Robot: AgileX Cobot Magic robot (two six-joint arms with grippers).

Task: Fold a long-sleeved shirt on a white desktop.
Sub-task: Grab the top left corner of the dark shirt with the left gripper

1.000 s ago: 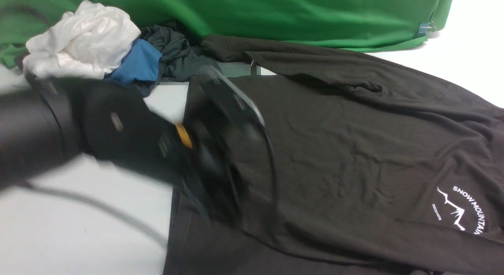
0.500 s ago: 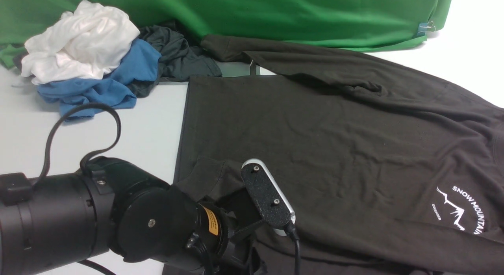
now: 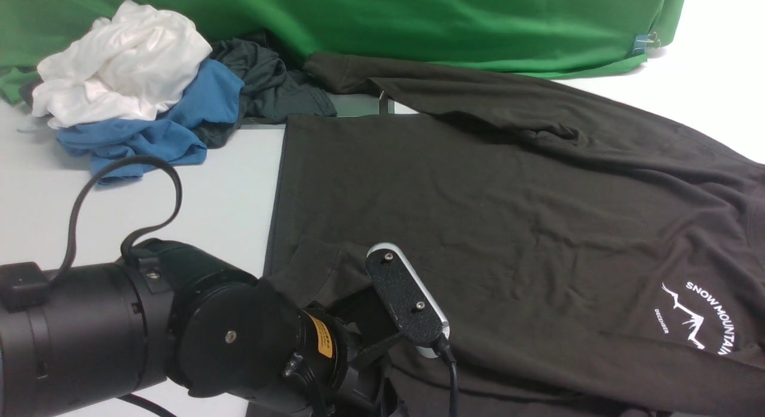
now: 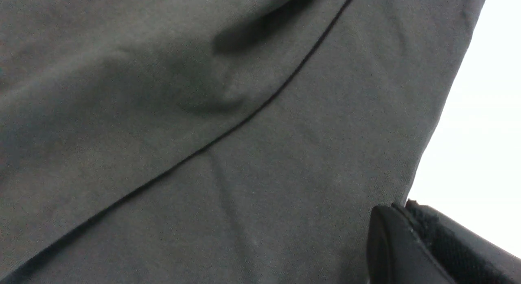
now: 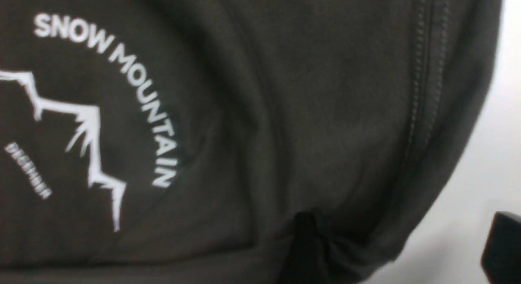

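Observation:
The long-sleeved shirt (image 3: 508, 214) lies spread over the white desktop (image 3: 227, 190), dark charcoal-brown, with its white logo (image 3: 696, 318) at the near right. My left arm (image 3: 227, 339) reaches in from the near left, and its wrist hides the gripper in the front view. In the left wrist view my left gripper (image 4: 405, 208) is shut on the shirt's (image 4: 244, 154) edge, and the near sleeve lies over the body beside it. My right gripper (image 5: 403, 251) is open, with the shirt's (image 5: 325, 113) shoulder edge between its fingers. It is out of the front view.
A heap of white (image 3: 125, 64), blue (image 3: 173, 130) and dark grey (image 3: 269, 82) garments lies at the far left. The green cloth backdrop (image 3: 418, 23) hangs along the back. A black cable (image 3: 119, 166) loops up from my left arm. A silver-rimmed panel edge (image 3: 382, 103) shows beside the far sleeve.
My left arm has swung down from mid-table to the shirt's near-left hem, then held still. The near sleeve's cuff now lies over the shirt there. The shirt's body has not shifted.

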